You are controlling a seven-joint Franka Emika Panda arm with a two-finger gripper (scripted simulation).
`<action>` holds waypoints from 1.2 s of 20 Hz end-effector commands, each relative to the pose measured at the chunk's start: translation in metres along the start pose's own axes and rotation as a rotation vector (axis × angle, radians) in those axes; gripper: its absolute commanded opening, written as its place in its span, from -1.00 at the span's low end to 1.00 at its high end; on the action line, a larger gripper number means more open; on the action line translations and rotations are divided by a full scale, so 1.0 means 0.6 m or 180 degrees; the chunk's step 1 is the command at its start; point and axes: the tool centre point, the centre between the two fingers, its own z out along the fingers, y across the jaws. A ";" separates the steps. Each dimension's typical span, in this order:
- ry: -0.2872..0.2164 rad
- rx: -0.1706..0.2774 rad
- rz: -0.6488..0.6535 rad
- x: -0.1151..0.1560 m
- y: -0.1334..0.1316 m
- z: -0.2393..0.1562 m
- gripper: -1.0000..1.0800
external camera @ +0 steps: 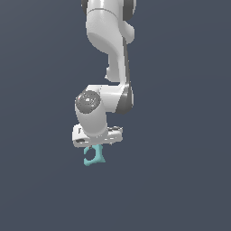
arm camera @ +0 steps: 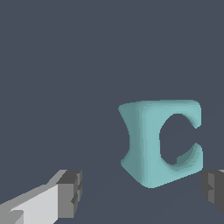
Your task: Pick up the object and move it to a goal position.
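The object (external camera: 93, 156) is a small teal chunky piece with a C-shaped notch, sitting just under the white hand in the exterior view. In the wrist view the object (arm camera: 151, 142) looms large, its notch opening to the right. My gripper (arm camera: 140, 193) is open. One dark fingertip (arm camera: 70, 192) and the other at the picture's edge stand wide apart on either side of the piece, and neither touches it. In the exterior view the gripper (external camera: 96, 145) hangs straight down over the piece, and the fingers themselves are hard to make out there.
Flat dark grey-blue ground (external camera: 180, 180) fills both views. The white arm (external camera: 110, 40) rises above the hand to the top of the exterior view. Nothing else shows.
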 end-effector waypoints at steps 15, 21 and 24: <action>0.0023 -0.0046 -0.0138 0.023 0.064 0.041 0.92; 0.0025 -0.0047 -0.0142 0.023 0.065 0.082 0.92; 0.0026 -0.0047 -0.0145 0.022 0.066 0.108 0.92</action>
